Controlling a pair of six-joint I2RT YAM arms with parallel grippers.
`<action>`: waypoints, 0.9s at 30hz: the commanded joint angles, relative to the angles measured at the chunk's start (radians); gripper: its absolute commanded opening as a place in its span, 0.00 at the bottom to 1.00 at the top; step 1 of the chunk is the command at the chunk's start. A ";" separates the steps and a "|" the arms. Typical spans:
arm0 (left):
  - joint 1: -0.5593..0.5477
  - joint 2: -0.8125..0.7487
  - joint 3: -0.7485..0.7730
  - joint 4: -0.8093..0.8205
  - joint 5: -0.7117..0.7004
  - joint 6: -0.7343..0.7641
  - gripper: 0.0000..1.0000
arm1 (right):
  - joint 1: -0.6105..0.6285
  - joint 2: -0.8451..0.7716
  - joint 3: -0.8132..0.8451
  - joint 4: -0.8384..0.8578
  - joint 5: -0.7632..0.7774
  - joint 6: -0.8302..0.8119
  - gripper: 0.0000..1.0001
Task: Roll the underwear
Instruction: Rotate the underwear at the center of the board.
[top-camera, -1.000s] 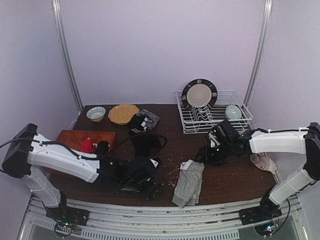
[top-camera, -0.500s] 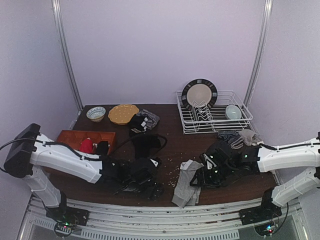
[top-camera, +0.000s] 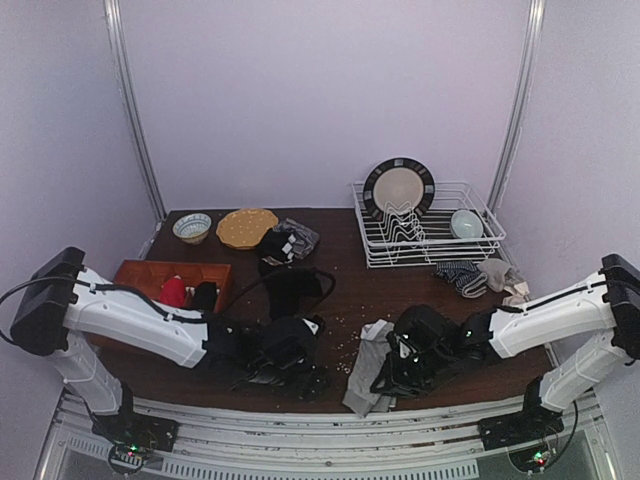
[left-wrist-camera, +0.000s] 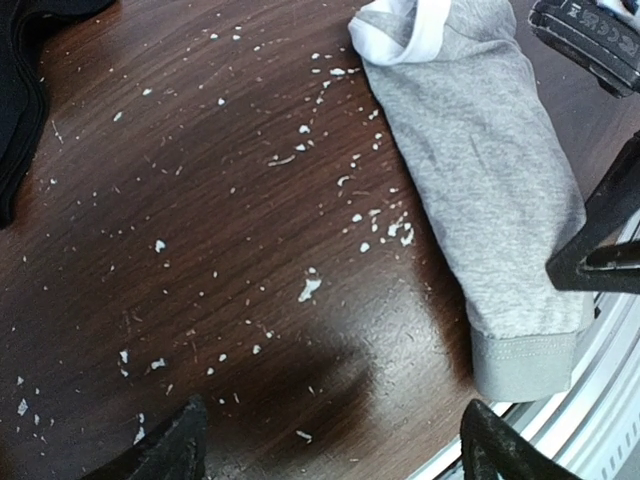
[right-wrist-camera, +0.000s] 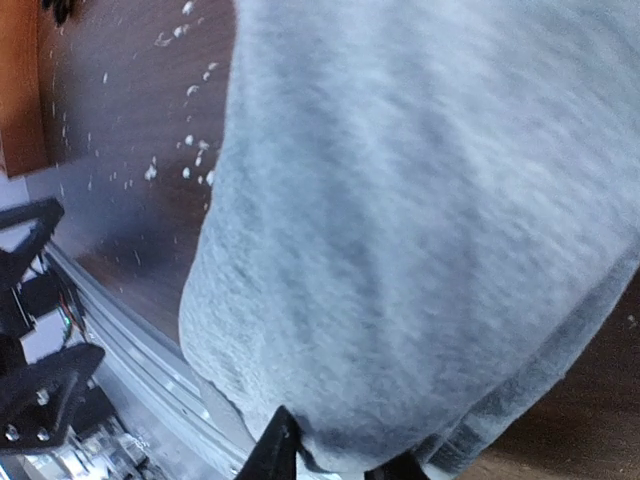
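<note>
From above, my right hand (top-camera: 395, 375) has dropped onto the light grey cloth underwear (top-camera: 362, 392) at the dark wooden counter's (top-camera: 350, 290) near edge. Left wrist: left hand (left-wrist-camera: 330, 450) spread wide, empty. Right wrist: fingers (right-wrist-camera: 272, 445) pinching its hem; I judge rolling can begin.

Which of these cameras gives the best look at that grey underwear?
The left wrist view: the grey underwear lies sharp and nearly full length, white waistband showing. The top view shows it small, partly under the right gripper. The right wrist view shows only blurred grey cloth up close.
</note>
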 joint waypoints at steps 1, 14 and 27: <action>0.006 -0.002 -0.016 0.038 0.004 -0.010 0.84 | 0.010 -0.020 -0.010 0.035 -0.003 0.026 0.05; 0.007 0.045 0.007 0.039 0.006 0.006 0.84 | 0.014 -0.221 -0.025 -0.205 0.124 -0.032 0.00; 0.007 0.079 0.042 0.044 0.021 0.020 0.83 | 0.000 -0.307 -0.179 -0.231 0.201 -0.089 0.00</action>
